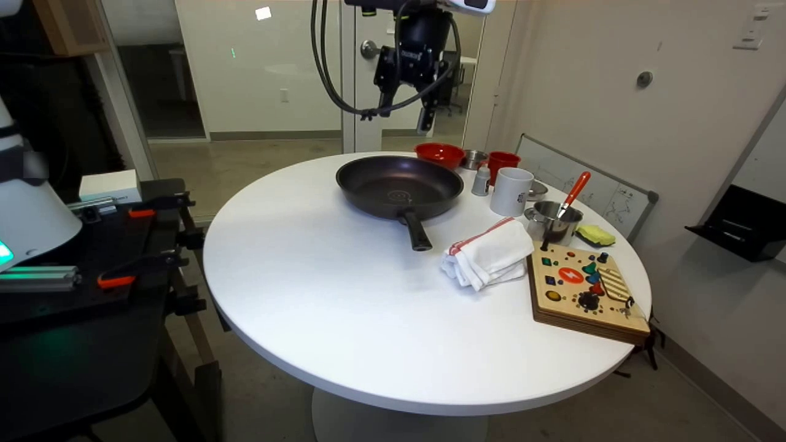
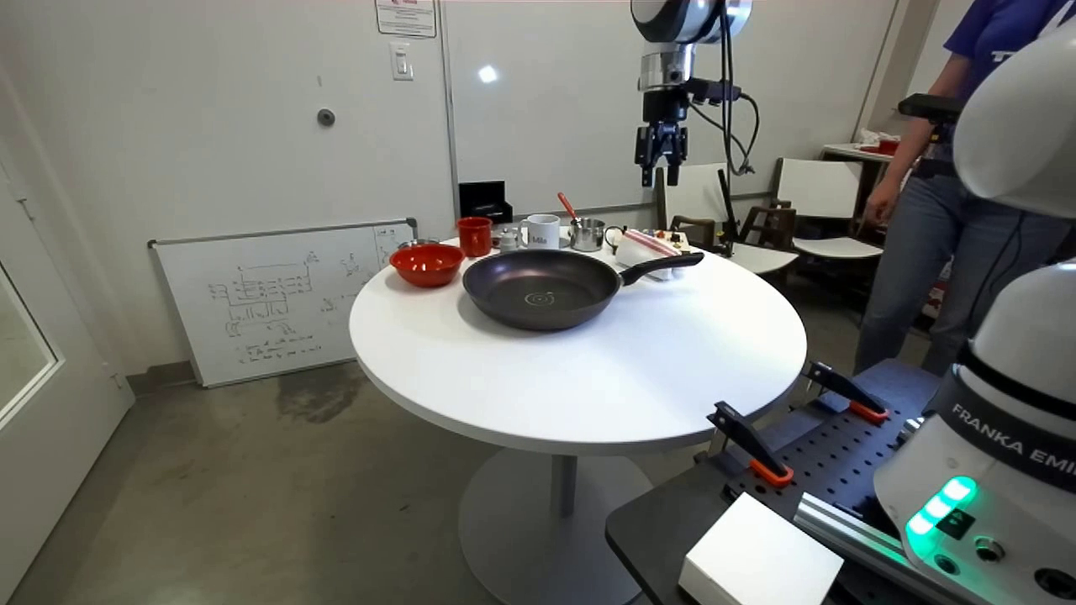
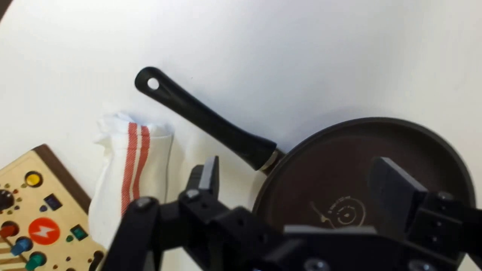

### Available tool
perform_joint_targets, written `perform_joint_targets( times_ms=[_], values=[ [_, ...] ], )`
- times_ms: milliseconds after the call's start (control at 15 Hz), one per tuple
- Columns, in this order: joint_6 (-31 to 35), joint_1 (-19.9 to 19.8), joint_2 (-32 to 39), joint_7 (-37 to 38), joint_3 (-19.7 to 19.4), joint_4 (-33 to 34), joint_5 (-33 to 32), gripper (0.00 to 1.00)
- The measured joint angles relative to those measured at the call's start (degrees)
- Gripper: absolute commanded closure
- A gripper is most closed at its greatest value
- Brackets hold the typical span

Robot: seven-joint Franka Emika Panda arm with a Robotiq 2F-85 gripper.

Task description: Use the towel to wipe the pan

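A dark frying pan lies on the round white table; it shows in both exterior views and at the lower right of the wrist view. Its black handle points toward the towel's side. The folded white towel with red stripes lies beside the handle in both exterior views and at the left of the wrist view. My gripper hangs high above the table; it also shows in an exterior view. In the wrist view its fingers are wide apart, with nothing between them.
A wooden knob board touches or nearly touches the towel. Behind are a metal pot with a red-handled utensil, a yellow sponge, a white mug, a red cup and a red bowl. A person stands nearby.
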Motion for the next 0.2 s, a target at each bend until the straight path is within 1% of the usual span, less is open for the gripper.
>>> perform_joint_targets(
  times_ms=[67,200],
  values=[
    [-2.73,0.32,-1.28,-3.45,-1.31,-0.34,3.94,0.00],
    [-5.76,3.99,-4.95,-11.11,-7.56,-2.50,11.96,0.00]
  ],
)
